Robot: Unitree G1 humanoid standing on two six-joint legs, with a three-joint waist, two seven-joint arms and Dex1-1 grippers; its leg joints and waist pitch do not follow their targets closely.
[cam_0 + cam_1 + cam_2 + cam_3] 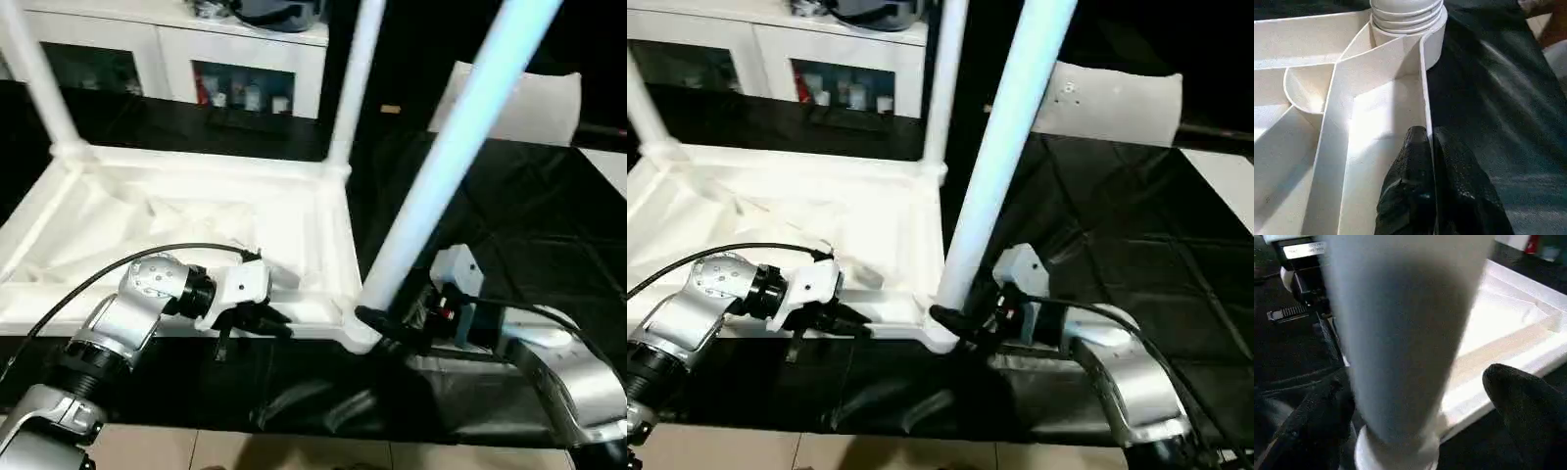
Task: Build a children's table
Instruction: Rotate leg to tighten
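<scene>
Upturned white tabletop (pixel 196 211), three legs (pixel 460 147) upright

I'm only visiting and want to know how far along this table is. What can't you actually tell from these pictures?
- Fourth corner of the tabletop: cut off by the left edge of the head views, so a leg there is unknown.
- Tops of the back legs and the near leg: run off the top edge.
- Whether the near leg is fully seated: its base is blurred in the right wrist view, flanked by the right gripper.
- Items in the cabinet: too small.
</scene>
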